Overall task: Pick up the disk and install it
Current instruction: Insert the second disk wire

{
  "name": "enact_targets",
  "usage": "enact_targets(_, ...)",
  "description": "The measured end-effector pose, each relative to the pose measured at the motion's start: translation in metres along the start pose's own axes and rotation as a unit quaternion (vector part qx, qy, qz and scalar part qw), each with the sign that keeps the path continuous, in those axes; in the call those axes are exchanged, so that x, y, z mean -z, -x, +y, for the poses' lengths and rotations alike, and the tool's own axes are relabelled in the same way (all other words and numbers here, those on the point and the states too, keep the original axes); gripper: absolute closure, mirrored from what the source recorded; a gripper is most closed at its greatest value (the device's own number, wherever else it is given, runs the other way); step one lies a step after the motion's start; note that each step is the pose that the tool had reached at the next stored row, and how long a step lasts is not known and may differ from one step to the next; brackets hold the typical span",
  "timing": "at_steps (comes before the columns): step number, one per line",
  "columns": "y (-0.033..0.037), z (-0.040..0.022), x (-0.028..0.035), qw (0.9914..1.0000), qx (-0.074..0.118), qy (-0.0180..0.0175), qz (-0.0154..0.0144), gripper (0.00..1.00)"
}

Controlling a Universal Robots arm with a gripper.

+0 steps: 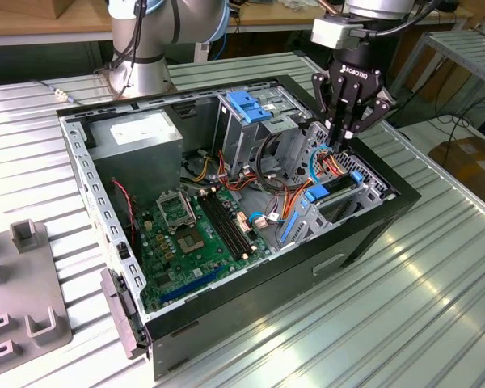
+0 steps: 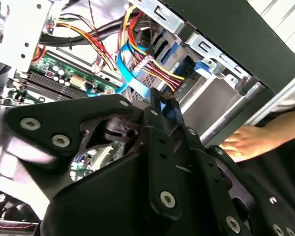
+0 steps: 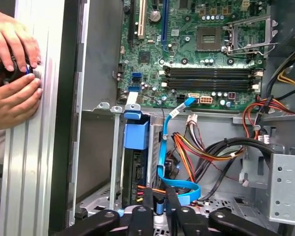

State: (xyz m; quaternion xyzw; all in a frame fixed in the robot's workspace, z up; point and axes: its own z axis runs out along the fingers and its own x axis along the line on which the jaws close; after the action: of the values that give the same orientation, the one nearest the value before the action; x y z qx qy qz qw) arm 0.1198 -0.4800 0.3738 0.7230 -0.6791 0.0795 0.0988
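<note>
**Gripper over drive bay, closed by blue cable's end**

Gripper [image 1: 346, 133] fingers pressed together by the blue cable's end, low inside the case [image 1: 372, 222]. Disk [image 3: 137, 172] sits edge-on in the bay alongside, blue bracket [image 3: 136, 133] on top. Just beside: blue cable [image 3: 167, 147]. Farther: motherboard [image 3: 196, 49]. Beyond the case wall, a person's hands [image 3: 12, 78] on the table [image 3: 29, 172].

One open computer case [image 1: 364, 234] is sitting on the table [image 1: 436, 315], holding one motherboard [image 1: 198, 234] and one power-supply box [image 1: 133, 141]. Two hands [image 3: 12, 73] are showing at the table's edge, and one gripper [image 1: 347, 133] is hanging over the case.
</note>
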Motion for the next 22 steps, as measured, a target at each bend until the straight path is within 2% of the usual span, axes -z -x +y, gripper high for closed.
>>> enact_targets(1,0.0003,0.0,-0.0002,1.0,0.0,0.0002,0.0027,0.71)
enact_targets(3,0.0012,-0.0001,-0.0004,0.99995,0.0,0.0007,0.0102,0.71)
enact_targets(4,0.0022,-0.0001,-0.0006,0.99982,0.0,0.0012,0.0191,0.71)
enact_targets(5,0.0028,-0.0002,-0.0006,0.99967,0.0,0.0017,0.0257,0.71)
enact_targets(6,0.0033,-0.0002,-0.0008,0.99956,-0.001,0.0019,0.0296,0.71)
enact_targets(7,0.004,-0.0003,-0.001,0.99936,-0.001,0.0023,0.0356,0.73)
enact_targets(8,0.0043,-0.0003,-0.0013,0.9993,-0.001,0.0024,0.0372,0.73)
enact_targets(10,0.0046,-0.0003,-0.0018,0.99925,-0.001,0.0025,0.0386,0.84)
enact_targets(16,0.0034,-0.0003,-0.0043,0.99925,-0.001,0.0024,0.0387,0.84)
enact_targets(17,0.0021,0.0,-0.0058,0.99927,-0.001,0.0023,0.038,0.84)
enact_targets(18,0.0008,0.0005,-0.0067,0.99934,-0.001,0.0021,0.0361,0.84)
enact_targets(19,-0.0004,0.0019,-0.0076,0.99955,0.0,0.0013,0.0298,0.84)
enact_targets(20,-0.0011,0.0044,-0.0083,0.99988,0.001,0.0,0.0155,0.84)
enact_targets(22,-0.0014,0.0064,-0.0086,0.99999,0.002,-0.0017,0.0033,0.84)
